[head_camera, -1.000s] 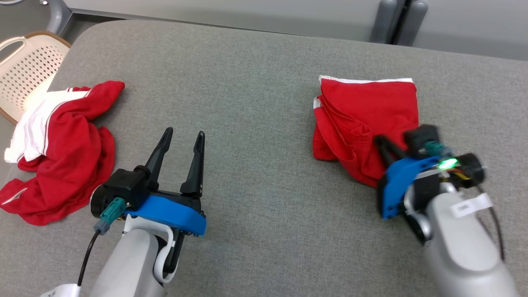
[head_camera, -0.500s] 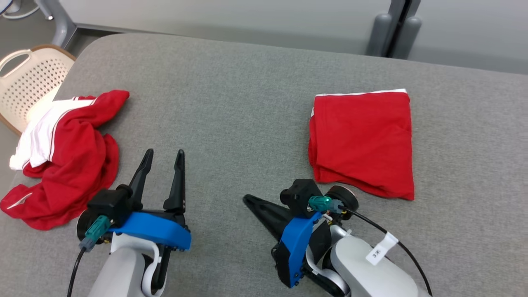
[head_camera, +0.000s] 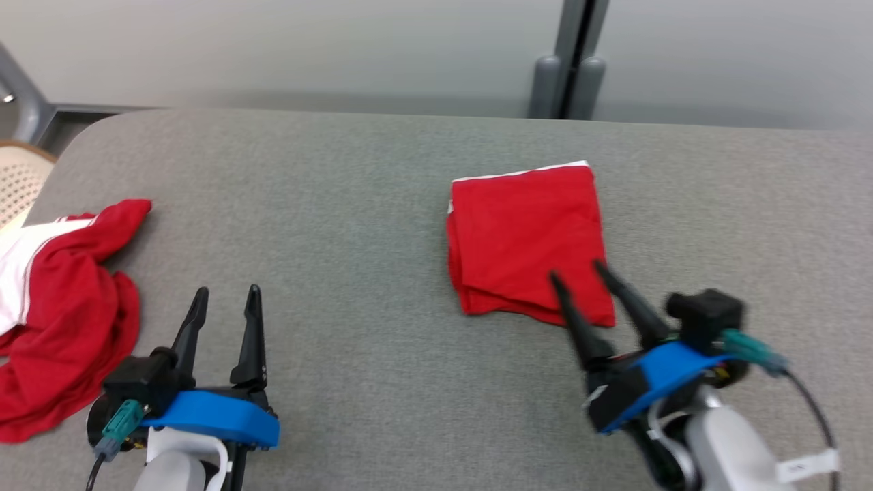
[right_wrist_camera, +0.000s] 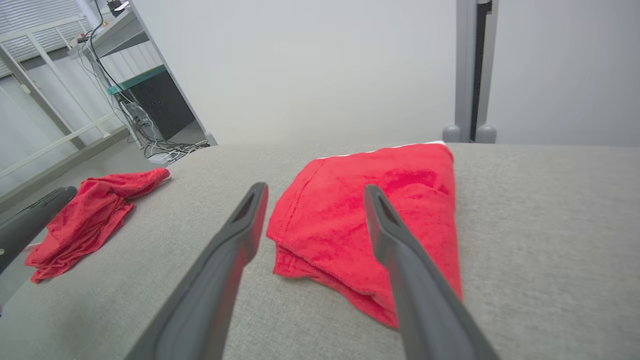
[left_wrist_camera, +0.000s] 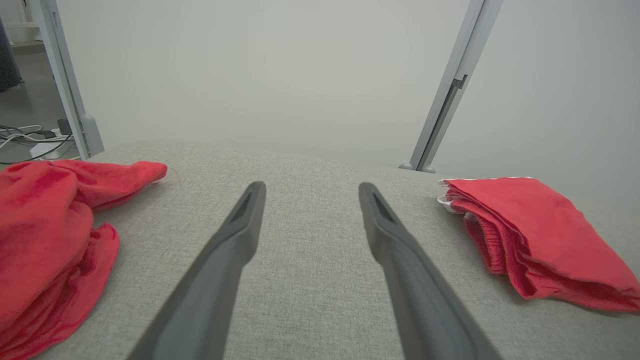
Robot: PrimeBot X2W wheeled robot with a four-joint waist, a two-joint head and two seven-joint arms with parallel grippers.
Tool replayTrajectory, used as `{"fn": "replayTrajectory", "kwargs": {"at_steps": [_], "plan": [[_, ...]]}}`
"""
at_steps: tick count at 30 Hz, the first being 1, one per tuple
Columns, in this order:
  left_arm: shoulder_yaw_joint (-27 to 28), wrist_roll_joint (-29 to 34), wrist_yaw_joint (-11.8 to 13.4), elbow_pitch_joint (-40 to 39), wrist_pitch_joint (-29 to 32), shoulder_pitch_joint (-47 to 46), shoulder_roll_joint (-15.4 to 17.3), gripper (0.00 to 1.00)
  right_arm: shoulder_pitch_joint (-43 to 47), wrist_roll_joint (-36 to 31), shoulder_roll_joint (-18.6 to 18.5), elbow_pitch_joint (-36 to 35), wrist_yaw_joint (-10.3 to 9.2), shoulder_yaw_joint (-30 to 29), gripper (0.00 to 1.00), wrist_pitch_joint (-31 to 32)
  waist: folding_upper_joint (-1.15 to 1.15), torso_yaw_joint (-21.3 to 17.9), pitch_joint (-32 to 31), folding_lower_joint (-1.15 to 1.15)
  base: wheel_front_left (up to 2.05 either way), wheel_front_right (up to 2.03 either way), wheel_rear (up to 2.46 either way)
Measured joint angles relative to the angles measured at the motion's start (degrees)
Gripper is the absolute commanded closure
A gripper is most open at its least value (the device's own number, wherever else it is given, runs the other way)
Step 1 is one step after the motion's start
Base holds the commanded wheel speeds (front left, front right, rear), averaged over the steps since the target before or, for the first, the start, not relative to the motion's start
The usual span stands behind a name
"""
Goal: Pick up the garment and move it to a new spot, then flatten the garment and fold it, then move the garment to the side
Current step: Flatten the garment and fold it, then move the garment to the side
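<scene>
— How do the pincers stand?

— The right gripper [head_camera: 576, 271] has its two dark fingers spread wide with nothing clamped between them. In its own wrist view the right gripper [right_wrist_camera: 314, 188] points over the folded red garment [right_wrist_camera: 325, 220], and the cloth shows through the gap.

— Is it touching the cloth?

— No, it is above the cloth. In the head view the fingertips overlap the near edge of the folded red garment [head_camera: 522, 232], but that arm is blurred there.

— And the other one?

— The left gripper [head_camera: 227, 291] is spread just as wide and is empty, above bare grey table [head_camera: 341, 204]. The left wrist view shows the left gripper [left_wrist_camera: 311, 185] with only table cloth between its fingers.

— Where does the garment lie?

— Flat on the table, right of the middle, a white band along its far edge. From the left wrist the folded red garment [left_wrist_camera: 525, 225] shows stacked layers at its edge.

— Anything cut off?

— A crumpled red and white garment [head_camera: 61, 320] runs off the left edge, and a sliver of a pale basket [head_camera: 17, 187] sits behind it.
</scene>
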Motion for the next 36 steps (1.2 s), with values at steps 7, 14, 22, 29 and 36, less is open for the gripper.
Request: {"fn": "replayTrajectory", "kwargs": {"at_steps": [7, 14, 22, 29, 36], "plan": [[2.18, 0.09, 0.78, -2.08, 0.00, 3.23, 0.73, 0.00, 4.08, -4.25, -0.07, -4.45, 0.00, -13.95, 0.00, -0.94, 0.00, -4.08, -1.33, 0.00, 0.00, 0.00, 0.00], [2.85, 0.55, 1.08, -3.18, 0.00, 5.11, 1.01, 0.00, 6.06, -7.38, -0.02, -5.11, 0.00, -20.39, 0.00, -1.10, 0.00, -6.57, -2.71, 0.00, 0.00, 0.00, 0.00], [2.13, 0.75, 1.09, -2.38, 0.02, 4.77, 1.18, 0.00, 6.16, -10.92, -0.19, -3.41, 0.00, -20.76, 0.00, 0.66, 0.00, -7.90, -2.98, 0.01, 0.00, 0.00, 0.00], [1.94, 0.59, 1.16, -0.88, 0.12, 3.92, 1.60, 0.00, 5.83, -10.95, -0.57, -1.98, 0.00, -18.72, 0.00, 0.19, 0.00, -8.23, -3.15, 0.01, 0.00, 0.00, 0.00], [1.74, 0.41, 1.44, 0.15, 0.20, 3.42, 1.66, 0.00, 5.16, -10.61, -1.11, -0.46, 0.00, -17.96, 0.00, -4.20, 0.00, -8.00, -3.47, 0.01, 0.00, 0.00, 0.00]]}}
